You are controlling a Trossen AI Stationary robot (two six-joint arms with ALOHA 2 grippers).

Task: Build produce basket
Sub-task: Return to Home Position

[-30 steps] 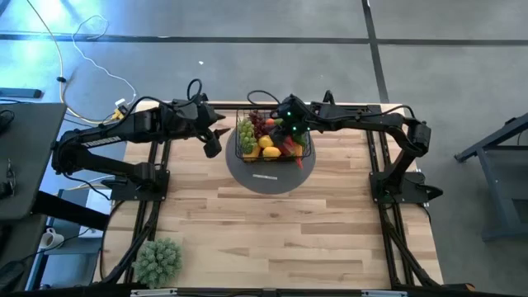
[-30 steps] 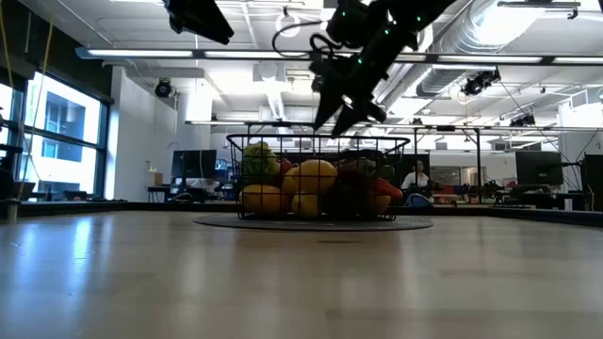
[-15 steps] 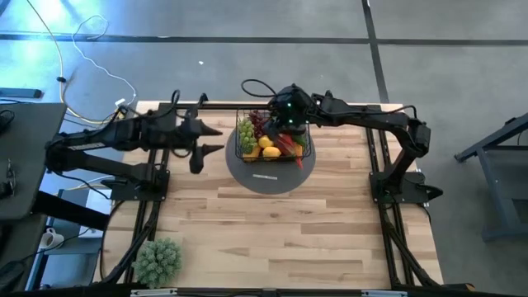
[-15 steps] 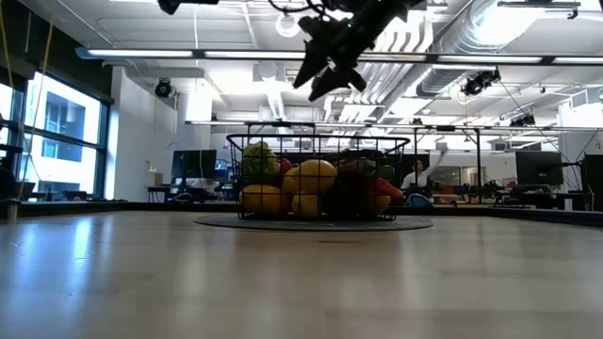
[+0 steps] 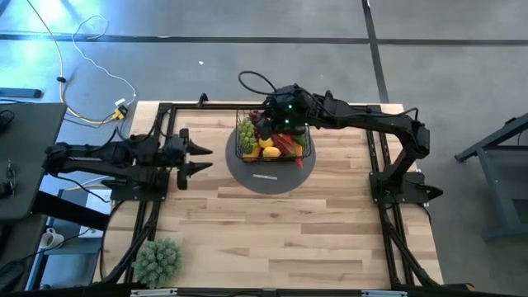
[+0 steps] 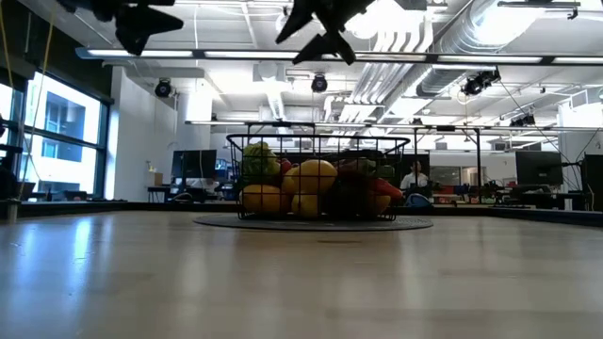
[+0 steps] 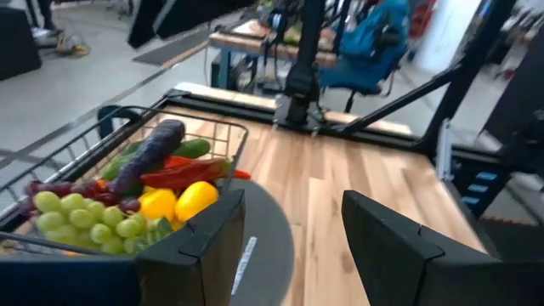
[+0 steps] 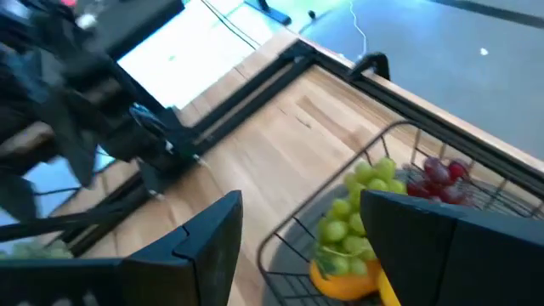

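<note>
**Evidently loaded: basket full, both grippers empty and clear of it**

From above, the black wire-mesh basket (image 5: 240, 142) stands at the far middle of the slatted wooden table (image 5: 272, 231). It is centred on a flat grey round disc (image 5: 268, 177), probably so that either arm can reach it. The produce (image 5: 268, 147) is heaped inside. The left gripper (image 5: 200, 157) hangs over the table's left side, well apart from the basket. The right gripper (image 5: 264, 120) hovers above the basket's far left corner. A spiky green plant ball (image 5: 157, 260) sits at the near left corner.

From table height, the thin wires leave smooth, round orange-yellow fruits (image 6: 316, 177) in plain sight. The flaring sides seem suited to keeping such rounded pieces from rolling out. Both grippers hang well above the rim.

The left wrist view shows that arm's fingers (image 7: 191, 255) spread wide with nothing between them. Beyond them a glossy violet eggplant (image 7: 149, 157) lies on top of the heap. Beside it are a red chili (image 7: 183, 174), a cucumber (image 7: 194, 148) and a lemon (image 7: 195, 197), with knobbly green grapes (image 7: 85, 223) nearest. The long pieces likely lie uppermost because they bridge the rounder fruit.

The right wrist view shows that arm's fingers (image 8: 195, 246) also parted and empty. Purple grapes (image 8: 438, 174) rest against the wire rim below.

The filling looks complete, with only parking the arms left.
</note>
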